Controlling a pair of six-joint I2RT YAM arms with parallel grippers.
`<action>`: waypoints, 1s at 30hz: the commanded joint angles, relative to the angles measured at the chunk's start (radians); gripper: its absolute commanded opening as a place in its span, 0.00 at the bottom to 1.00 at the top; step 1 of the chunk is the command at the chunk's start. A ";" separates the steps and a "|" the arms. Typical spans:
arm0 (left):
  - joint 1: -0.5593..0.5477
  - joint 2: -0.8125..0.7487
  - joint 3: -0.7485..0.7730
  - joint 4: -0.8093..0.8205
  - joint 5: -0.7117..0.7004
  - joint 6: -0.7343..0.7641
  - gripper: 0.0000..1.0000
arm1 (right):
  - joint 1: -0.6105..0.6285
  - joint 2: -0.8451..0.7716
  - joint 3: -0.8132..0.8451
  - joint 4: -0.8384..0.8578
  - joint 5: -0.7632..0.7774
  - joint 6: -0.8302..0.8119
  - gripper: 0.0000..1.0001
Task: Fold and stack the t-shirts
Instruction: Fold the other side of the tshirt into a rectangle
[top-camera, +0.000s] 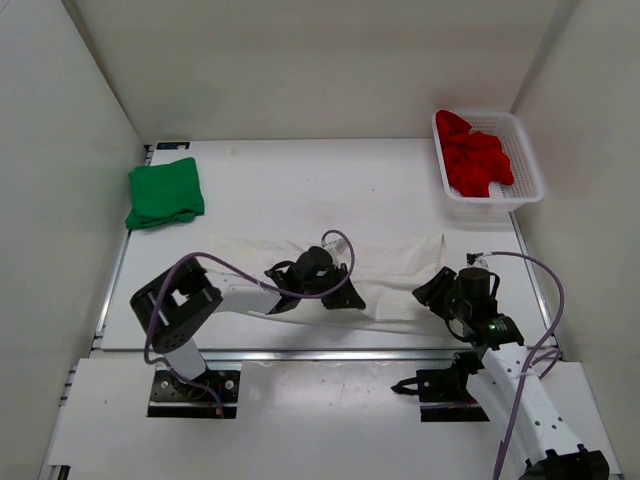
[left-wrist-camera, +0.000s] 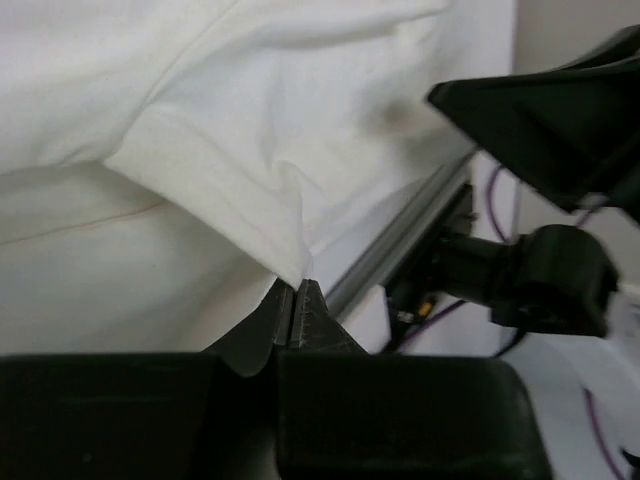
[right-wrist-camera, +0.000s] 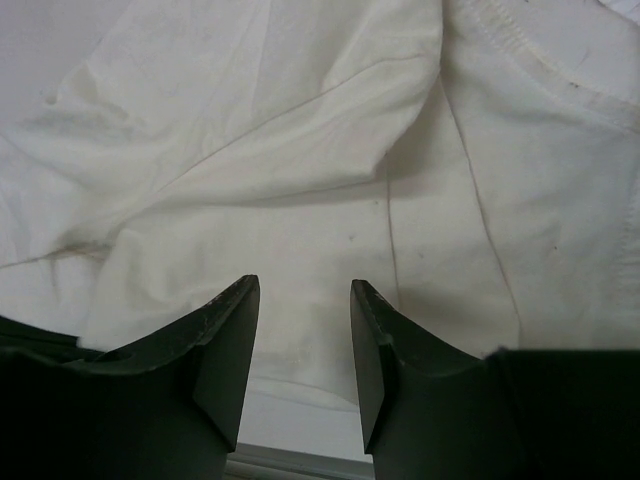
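Note:
The white t-shirt (top-camera: 395, 268) lies spread and wrinkled across the front of the table. My left gripper (top-camera: 343, 296) is at the shirt's near edge and shut on a pinched fold of the white t-shirt (left-wrist-camera: 220, 130); the cloth runs into the closed tips of the left gripper (left-wrist-camera: 295, 288). At the shirt's right end, my right gripper (top-camera: 432, 290) is open. In the right wrist view the right gripper (right-wrist-camera: 305, 292) hovers just over the white t-shirt (right-wrist-camera: 300, 150) with nothing between its fingers. The green t-shirt (top-camera: 165, 193) lies folded at the back left. The red t-shirt (top-camera: 475, 160) lies bunched in the basket.
The white mesh basket (top-camera: 528, 188) stands at the back right corner. White walls enclose the table on three sides. The metal front table edge (left-wrist-camera: 400, 245) runs just beside the left gripper, with the right arm (left-wrist-camera: 545, 280) close behind it.

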 joint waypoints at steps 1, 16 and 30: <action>0.043 -0.122 -0.036 0.022 0.075 -0.041 0.00 | 0.006 0.014 -0.019 0.056 0.001 -0.017 0.39; 0.081 -0.108 -0.243 0.110 0.157 -0.111 0.35 | -0.090 0.111 -0.080 0.192 -0.047 -0.046 0.38; 0.274 -0.232 -0.276 0.030 0.080 0.035 0.56 | -0.299 0.350 0.009 0.525 -0.100 -0.093 0.42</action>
